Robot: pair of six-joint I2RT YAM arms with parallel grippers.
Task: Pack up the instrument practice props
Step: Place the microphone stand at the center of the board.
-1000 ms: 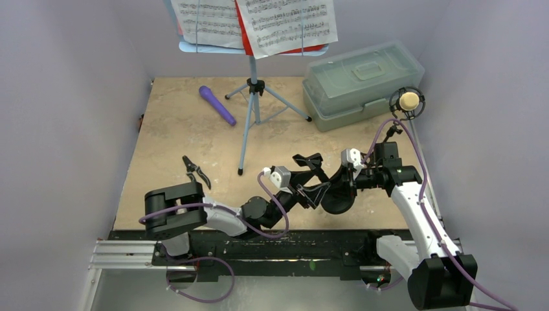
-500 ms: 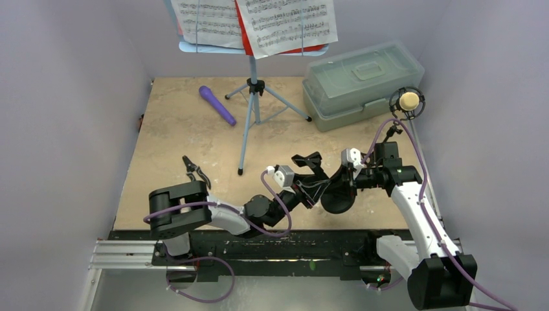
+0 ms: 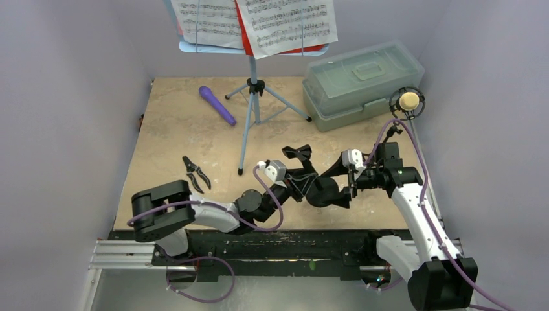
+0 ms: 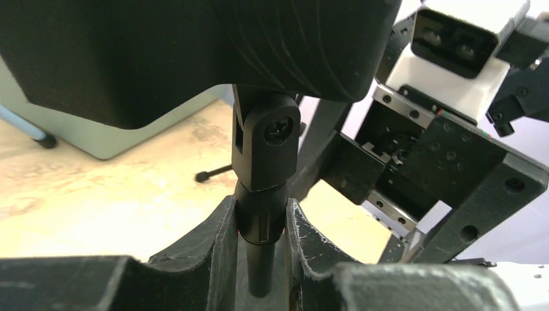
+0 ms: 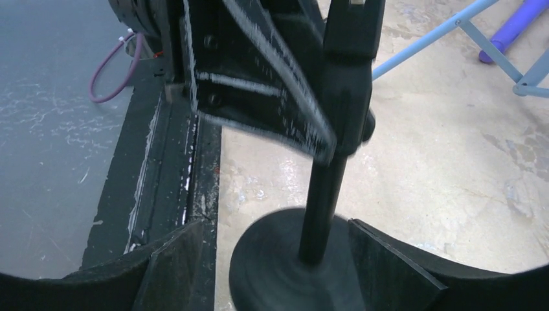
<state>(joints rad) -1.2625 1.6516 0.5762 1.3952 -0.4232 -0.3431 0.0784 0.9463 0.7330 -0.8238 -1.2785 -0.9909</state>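
Left gripper (image 4: 260, 223): narrow. Its matte black fingers, scuffed chalky at the edges, are pinched on the slim cylindrical stem of the round-base mic holder (image 4: 261, 162), just below the screw-headed swivel joint. In the overhead view the holder sits lower centre, tilted off the table.

Right gripper (image 5: 278, 259): wide. Two dark wedge-shaped fingers stand either side of the holder's smooth disc base, clear of the stem. I cannot tell whether they touch the disc's rim, because the base is blurred here.

Outward on the mottled tan, stone-patterned table (image 3: 168, 129):
- Pale-blue tripod music rack (image 3: 251, 110), top centre, with thin tubular legs.
- Sheet-music pages (image 3: 285, 23) on the rack, white with printed staves and a red sheet behind. Any title is too small to read.
- Purple microphone (image 3: 217, 105), a smooth rod lying flat, upper left of centre, beside the rack's legs.
- Translucent grey-green box (image 3: 359, 81), upper right, lid on.
- Tan microphone (image 3: 408, 101), round-headed, seated in a black ring holder (image 3: 394, 98) at the right edge, near the box.
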